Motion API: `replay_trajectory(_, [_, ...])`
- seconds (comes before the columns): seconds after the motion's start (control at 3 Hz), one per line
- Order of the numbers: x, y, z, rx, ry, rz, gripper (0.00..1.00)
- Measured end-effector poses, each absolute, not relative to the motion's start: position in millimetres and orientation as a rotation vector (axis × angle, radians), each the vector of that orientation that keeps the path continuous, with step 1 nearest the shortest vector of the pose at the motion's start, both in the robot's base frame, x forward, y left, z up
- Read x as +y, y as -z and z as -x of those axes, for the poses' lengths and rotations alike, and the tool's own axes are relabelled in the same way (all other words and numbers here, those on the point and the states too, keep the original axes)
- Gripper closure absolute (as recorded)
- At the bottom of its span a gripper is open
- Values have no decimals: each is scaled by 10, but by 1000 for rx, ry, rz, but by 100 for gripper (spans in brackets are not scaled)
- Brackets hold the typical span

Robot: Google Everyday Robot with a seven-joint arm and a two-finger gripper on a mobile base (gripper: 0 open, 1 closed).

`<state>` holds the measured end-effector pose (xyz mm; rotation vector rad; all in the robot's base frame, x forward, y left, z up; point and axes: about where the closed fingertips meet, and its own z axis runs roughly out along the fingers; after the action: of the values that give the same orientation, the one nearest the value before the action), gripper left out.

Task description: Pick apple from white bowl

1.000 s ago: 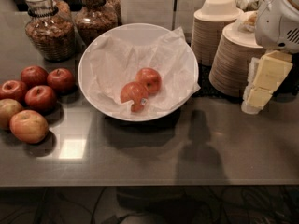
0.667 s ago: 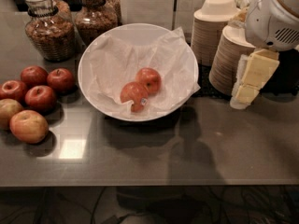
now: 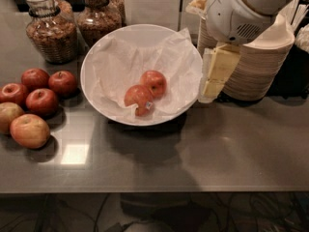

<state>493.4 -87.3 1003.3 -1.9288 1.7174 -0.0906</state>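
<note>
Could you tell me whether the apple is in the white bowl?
In: the apple lies inside the white bowl; the gripper hangs just outside its rim.

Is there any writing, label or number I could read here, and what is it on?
No text here can be read.
Small white sticker on the mottled apple in the white bowl: too small to read.
Red apple beside it: no sticker shows.
Glass jars: no label shows.
Tool, just right of the bowl's rim: no marking shows.
</note>
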Motion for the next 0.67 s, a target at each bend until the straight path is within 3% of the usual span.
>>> replay_trajectory(0.67, [-776,-10044,-4988,1666,84,1938,0])
